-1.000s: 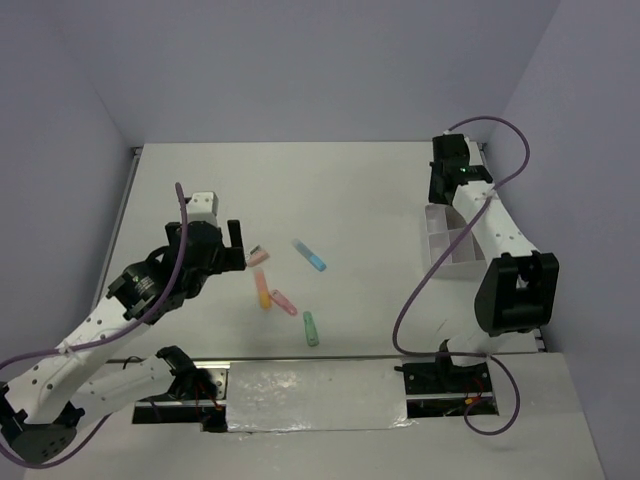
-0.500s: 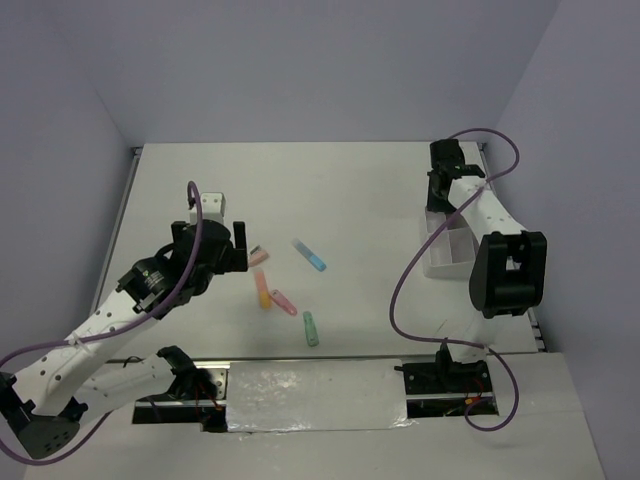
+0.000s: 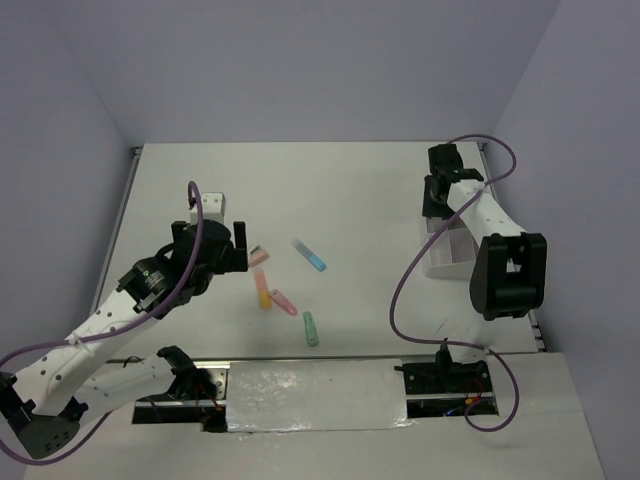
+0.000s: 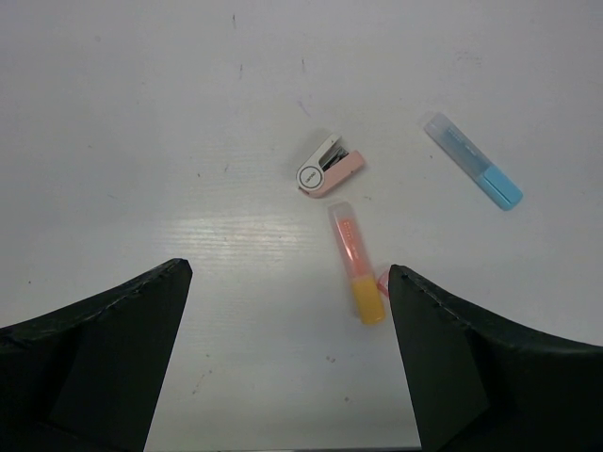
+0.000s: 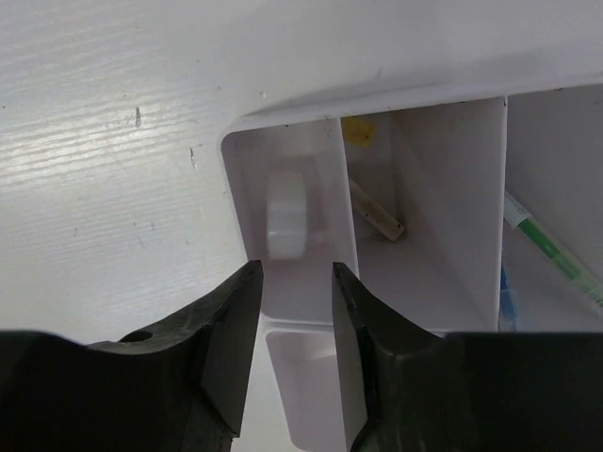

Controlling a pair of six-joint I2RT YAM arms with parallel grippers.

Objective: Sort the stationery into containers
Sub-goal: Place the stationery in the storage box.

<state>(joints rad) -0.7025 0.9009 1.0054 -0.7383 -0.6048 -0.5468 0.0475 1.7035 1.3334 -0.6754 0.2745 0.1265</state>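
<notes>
The white divided tray (image 3: 447, 247) stands at the right, and my right gripper (image 3: 432, 203) hangs over its far left corner. In the right wrist view its jaws (image 5: 297, 268) stand apart and hold nothing; just beyond them a blurred white piece (image 5: 286, 214) is in the corner compartment (image 5: 339, 188). On the table left of centre lie a small pink item (image 3: 258, 256), an orange marker (image 3: 264, 290), a pink marker (image 3: 285, 301), a blue marker (image 3: 310, 256) and a green marker (image 3: 311, 328). My left gripper (image 3: 240, 248) hovers wide open just left of the pink item (image 4: 330, 167) and the orange marker (image 4: 358, 266).
Neighbouring compartments hold a tan stick (image 5: 377, 212), a yellow bit (image 5: 358, 130) and a green-and-white pen (image 5: 551, 250). The blue marker (image 4: 473, 172) lies apart to the right of the cluster. Walls close the table at the back and both sides.
My right jaws have spread and the white piece has left them and is in the tray's corner compartment. The left arm shifted slightly toward the markers, then stayed still and open.
</notes>
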